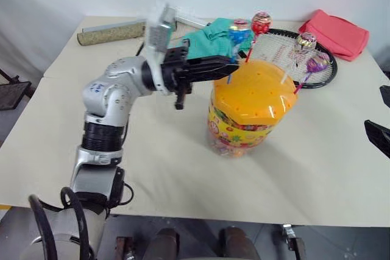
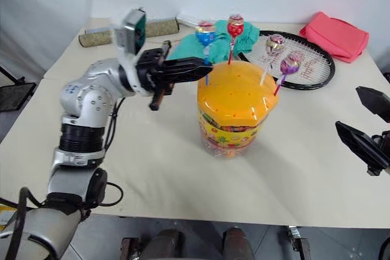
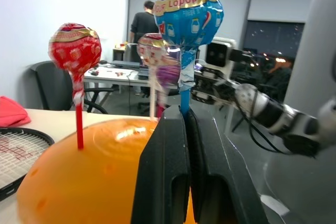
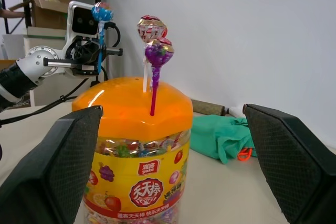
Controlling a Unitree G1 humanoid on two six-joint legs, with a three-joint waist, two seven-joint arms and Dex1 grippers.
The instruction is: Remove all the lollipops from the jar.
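The jar [image 1: 244, 120] is a clear tub with a yellow candy label and an orange domed lid [image 3: 89, 177], standing mid-table. Red [image 1: 261, 22], gold [image 1: 306, 41] and purple [image 1: 317, 63] lollipops stand upright with their sticks in the lid. My left gripper [image 1: 233, 63] reaches in from the left and is shut on the stick of the blue lollipop [image 3: 189, 11], just below its head. I cannot tell whether that stick is still in the lid. My right gripper [image 2: 365, 120] hangs open at the table's right side, apart from the jar.
A black tennis racket [image 1: 314, 71] lies behind the jar, with a green cloth [image 1: 210, 35] to its left and a red pouch [image 1: 338, 31] at the back right. A rolled mat [image 1: 109, 33] lies at the back left. A person [image 3: 142, 22] stands far behind.
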